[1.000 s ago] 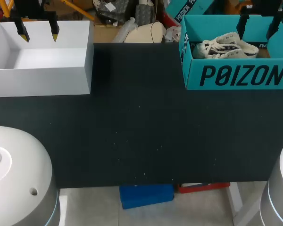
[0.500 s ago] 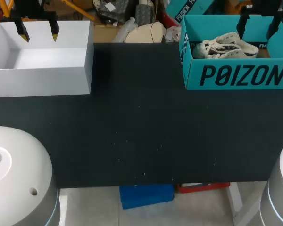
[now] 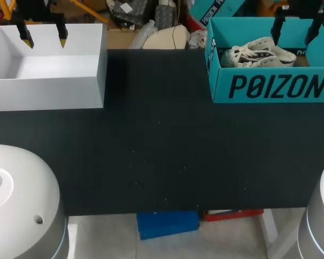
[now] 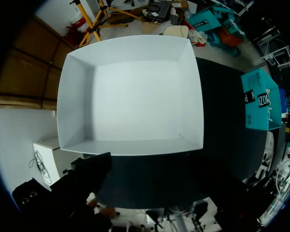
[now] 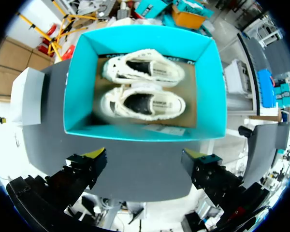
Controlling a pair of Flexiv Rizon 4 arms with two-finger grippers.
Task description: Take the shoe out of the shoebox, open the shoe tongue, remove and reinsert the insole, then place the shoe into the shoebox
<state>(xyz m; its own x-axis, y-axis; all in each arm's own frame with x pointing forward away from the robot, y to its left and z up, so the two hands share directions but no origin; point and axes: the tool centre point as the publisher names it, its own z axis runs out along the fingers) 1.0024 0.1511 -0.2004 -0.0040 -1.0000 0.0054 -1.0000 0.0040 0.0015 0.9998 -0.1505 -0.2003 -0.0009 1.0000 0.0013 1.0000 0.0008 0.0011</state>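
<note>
A pair of white sneakers (image 3: 256, 52) lies side by side in the open teal shoebox (image 3: 272, 86) at the table's far right. My right gripper (image 3: 297, 31) hangs open above the box, with nothing between its fingers. In the right wrist view both shoes (image 5: 145, 104) lie on brown card inside the shoebox (image 5: 77, 92), openings up, ahead of the open right gripper (image 5: 146, 157). My left gripper (image 3: 43, 36) stands open above the empty white box (image 3: 48, 91) at the far left and holds nothing.
The white box (image 4: 130, 92) fills the left wrist view, with the teal shoebox (image 4: 258, 99) far off to one side. Black table surface (image 3: 162, 145) stretches between the two boxes and forward to the front edge.
</note>
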